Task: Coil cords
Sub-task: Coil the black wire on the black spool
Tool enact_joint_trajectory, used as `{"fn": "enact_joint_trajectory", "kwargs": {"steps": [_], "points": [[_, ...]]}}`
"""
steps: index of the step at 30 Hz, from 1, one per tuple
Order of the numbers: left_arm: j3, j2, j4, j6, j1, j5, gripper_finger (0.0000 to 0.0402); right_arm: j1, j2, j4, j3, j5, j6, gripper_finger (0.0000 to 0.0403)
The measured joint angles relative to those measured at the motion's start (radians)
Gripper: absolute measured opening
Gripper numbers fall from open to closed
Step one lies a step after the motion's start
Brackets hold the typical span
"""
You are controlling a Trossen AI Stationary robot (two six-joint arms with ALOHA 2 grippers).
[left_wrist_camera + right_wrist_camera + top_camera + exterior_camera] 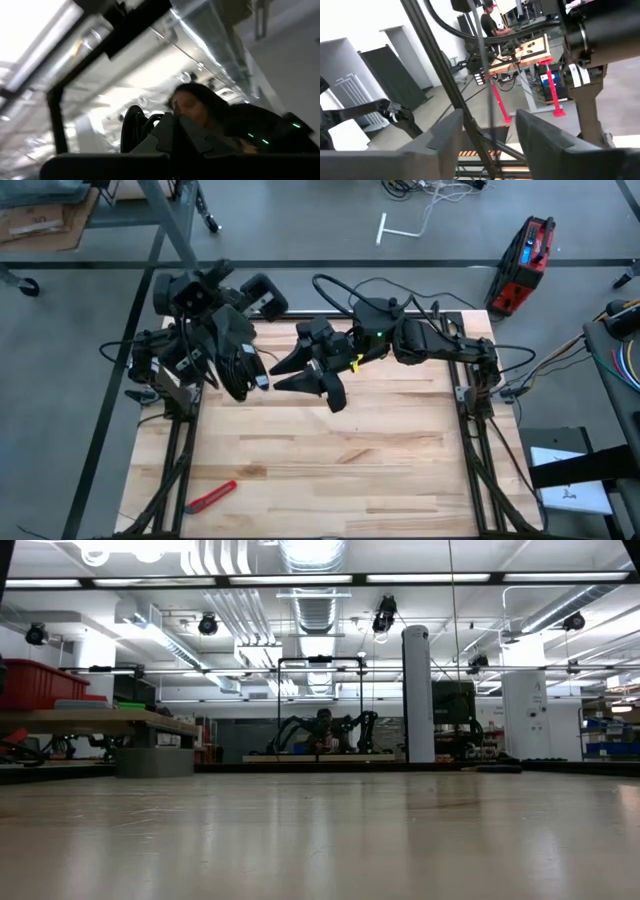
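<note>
Both arms hang raised over the table's far half, and neither shows in the low view. My left gripper (pixel 256 380) (pixel 175 131) is shut and points up and toward the right arm. My right gripper (pixel 287 374) (pixel 492 135) is open and faces the left one, close to it. A thin dark line (pixel 490 107) runs upright between the right fingers; it may be the cord, but I cannot tell. A dark round shape (pixel 132 129) shows just beyond the left fingers; whether it is the reel I cannot tell. My left gripper has its fingers together (pixel 170 137), and I cannot tell whether anything thin is caught between them. My right gripper's fingers (pixel 445 137) stand on either side of the thin dark line without plainly touching it.
A red-handled tool (pixel 211 496) lies near the table's front left corner. The wooden tabletop (pixel 380 460) is bare across its near half. The arms' frames (pixel 478 395) stand along the left and right edges. A red case (pixel 524 265) sits on the floor beyond the table.
</note>
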Motion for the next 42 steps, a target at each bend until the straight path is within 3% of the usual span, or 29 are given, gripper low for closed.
{"fn": "enact_joint_trajectory", "kwargs": {"steps": [7,15,20,28,33,37,42], "points": [[0.000,-0.039,-0.003,0.016,0.057,-0.074,0.0002,0.016,-0.013,-0.028,0.004,0.021,-0.064,0.0019],[-0.001,-0.045,-0.022,0.018,0.078,-0.099,0.0005,0.017,-0.030,-0.042,0.007,0.044,-0.067,0.0008],[-0.001,-0.046,-0.022,0.019,0.077,-0.099,0.0005,0.017,-0.020,-0.110,0.007,0.041,-0.087,0.0042],[-0.001,-0.046,-0.021,0.016,0.077,-0.099,0.0005,-0.004,-0.020,-0.192,0.007,0.115,-0.092,0.0166],[-0.001,-0.052,-0.035,0.034,0.087,-0.075,0.0005,0.009,-0.037,-0.203,0.006,0.121,-0.109,0.0223],[-0.001,-0.071,-0.108,0.060,0.139,-0.072,0.0005,0.025,-0.077,-0.210,0.006,0.179,-0.125,0.0239],[-0.001,-0.078,-0.132,0.074,0.162,-0.101,0.0005,0.035,-0.105,-0.267,0.007,0.369,-0.200,0.0236]]}}
